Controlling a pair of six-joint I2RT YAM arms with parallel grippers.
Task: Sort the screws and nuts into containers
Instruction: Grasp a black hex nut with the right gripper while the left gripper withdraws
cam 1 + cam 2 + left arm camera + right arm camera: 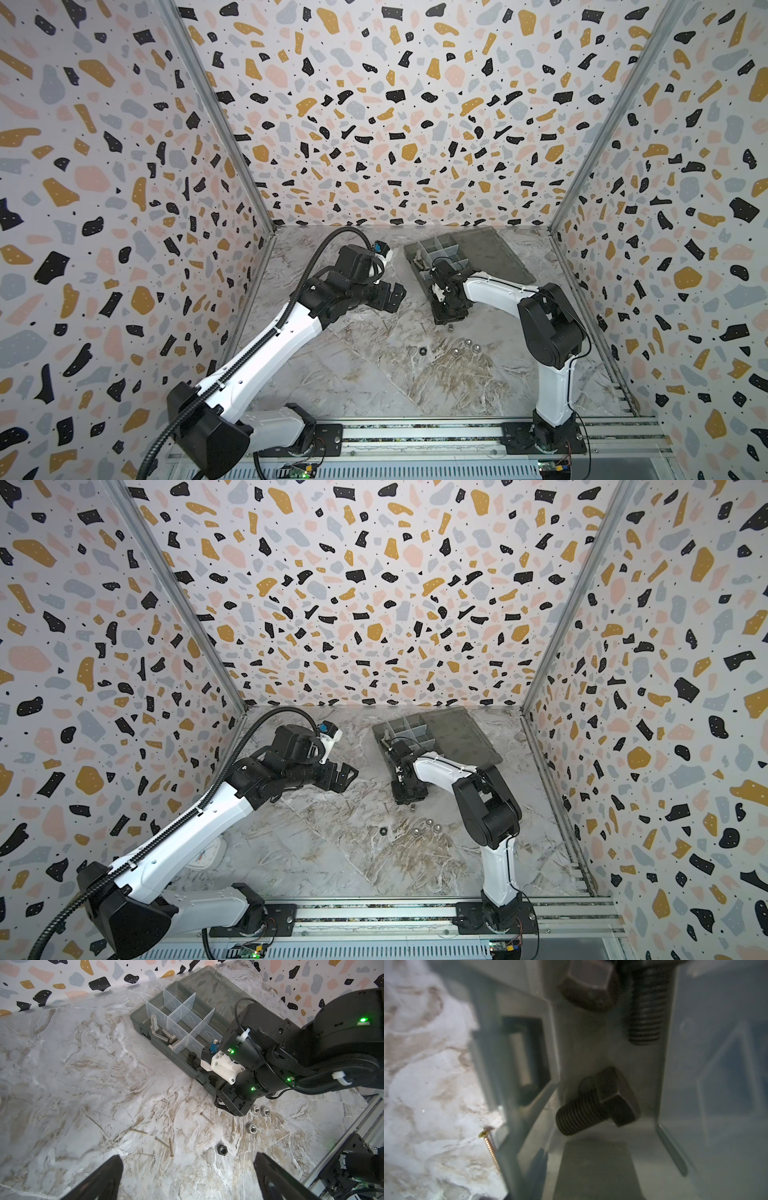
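1. Box: the box [137, 1022] is standing open at about one o'clock on the table [353, 374]. Its lid [490, 253] is lying flat on its three o'clock side.
2. Done so far: silver bolts [164, 1034] are lying in one compartment of the box's nine o'clock row. Black bolts [598, 1099] are lying in that row toward six o'clock. I am judging the bolt sorting largely complete.
3. Right gripper: my right gripper [448, 313] is reaching down at the six o'clock end of the box, over the black bolts. I cannot tell how its jaws are standing, nor whether they are gripping anything. The nearest black bolt appears to be resting on the compartment floor.
4. Left gripper: my left gripper [187, 1178] is hovering at about ten o'clock, well apart from the box. Its fingers [99, 1180] are spread wide and holding nothing.
5. Outstanding: four silver nuts [256, 1109] and a black nut [222, 1149] are lying loose on the table, about six o'clock from the box. I am seeing no nut in any compartment that shows.
6. Also outstanding: thin brass screws [162, 1142] are lying on the table near the black nut. Another brass screw [491, 1149] is lying just beside the box wall.
7. Judgement: I am rating the task roughly half done, with the nuts and brass screws awaiting compartments.
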